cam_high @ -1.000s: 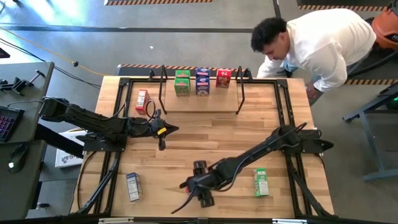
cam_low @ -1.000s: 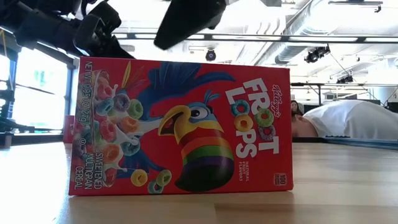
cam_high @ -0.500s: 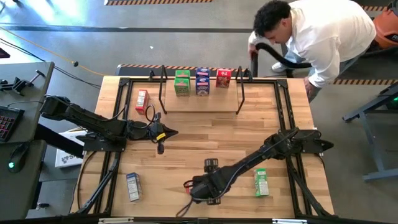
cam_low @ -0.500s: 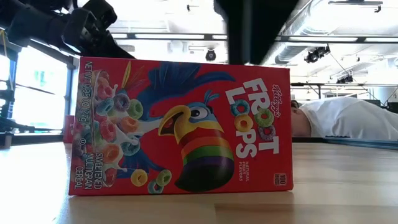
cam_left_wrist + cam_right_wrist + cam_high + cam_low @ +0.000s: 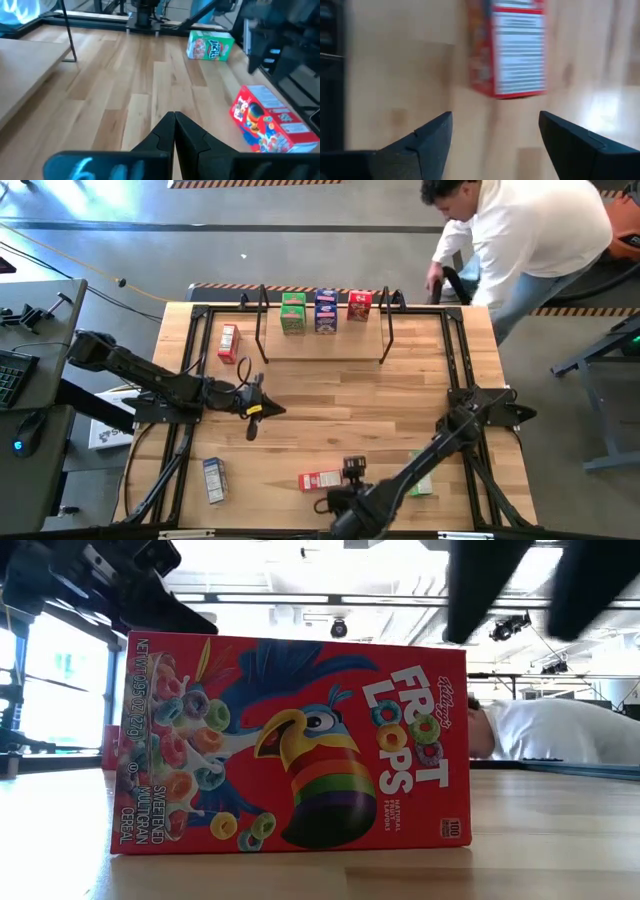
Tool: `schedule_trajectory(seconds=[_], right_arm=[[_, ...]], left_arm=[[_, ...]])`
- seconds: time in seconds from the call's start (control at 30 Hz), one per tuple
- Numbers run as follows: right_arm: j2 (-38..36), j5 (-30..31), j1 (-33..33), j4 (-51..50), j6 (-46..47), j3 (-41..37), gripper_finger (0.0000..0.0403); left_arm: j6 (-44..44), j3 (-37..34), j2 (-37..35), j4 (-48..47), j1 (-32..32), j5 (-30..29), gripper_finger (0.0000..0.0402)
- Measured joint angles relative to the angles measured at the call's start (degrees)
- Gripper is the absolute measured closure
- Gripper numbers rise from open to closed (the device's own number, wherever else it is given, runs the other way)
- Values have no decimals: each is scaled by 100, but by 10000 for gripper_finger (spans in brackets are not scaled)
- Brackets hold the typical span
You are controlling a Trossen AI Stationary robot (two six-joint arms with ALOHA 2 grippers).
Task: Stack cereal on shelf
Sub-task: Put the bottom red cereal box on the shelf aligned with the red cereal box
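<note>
A red cereal box (image 5: pixel 320 480) lies flat on the table near the front edge; it fills the low view (image 5: pixel 290 740). My right gripper (image 5: pixel 338 496) hovers open just beside it, and the box (image 5: pixel 507 50) lies ahead of its fingers, untouched. My left gripper (image 5: pixel 275 410) is shut and empty over the table's left middle (image 5: pixel 174 117). The shelf (image 5: pixel 320 345) stands at the back; green (image 5: pixel 293 313), blue (image 5: pixel 326 310) and red (image 5: pixel 359 305) boxes stand on it. More boxes lie at the left (image 5: pixel 229 342), front left (image 5: pixel 213 478) and front right (image 5: pixel 420 473).
A person in a white shirt (image 5: pixel 530 230) stands beyond the table's far right corner. Black frame rails (image 5: pixel 190 360) run along the table's sides. Bare wood (image 5: pixel 340 400) lies between the shelf and the front boxes.
My right gripper has drawn back toward the table's near edge, off the red box, which now shows in the high view and has not moved. My left gripper has drifted slightly toward the near edge. The person is still bent over but has stepped away from the far edge.
</note>
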Motion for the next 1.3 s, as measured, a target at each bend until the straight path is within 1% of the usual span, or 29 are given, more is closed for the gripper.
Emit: schedule_trajectory(seconds=[0.17, 0.23, 0.33, 0.43, 0.57, 0.7, 0.77, 0.9, 0.97, 1.07, 1.3], right_arm=[[-13, -118, 263, 955, 267, -691, 162], [-11, -101, 317, 1110, 392, -890, 179], [-11, 17, 324, 1316, 535, -1156, 207], [-11, 80, 265, 1663, 538, -1368, 233], [-11, 304, 173, 2209, 319, -1611, 262], [-11, 395, 94, 2692, -19, -1800, 284], [-11, 418, 65, 2921, -156, -1879, 292], [-11, 346, 8, 3028, -323, -1923, 307], [-13, 373, -15, 3109, -453, -1925, 313], [-13, 358, -66, 3226, -610, -1931, 318], [-13, 298, -126, 3286, -757, -1932, 320]], left_arm=[[-168, 82, 485, 321, -201, -14, 401], [-246, 282, 796, 322, -301, -15, 396], [-264, 738, 1394, 314, -494, -16, 379], [-224, 1339, 2015, -47, -719, 32, 351], [-218, 2230, 2759, -945, -972, 33, 308], [-283, 3024, 3302, -1756, -1138, 33, 270], [-360, 3336, 3480, -2139, -1210, 19, 256], [-417, 3852, 3709, -2755, -1331, 15, 235], [-432, 4036, 3788, -2961, -1398, 138, 227], [-600, 4136, 3783, -3179, -1501, 271, 216], [-995, 4133, 3781, -3388, -1691, 250, 183]])
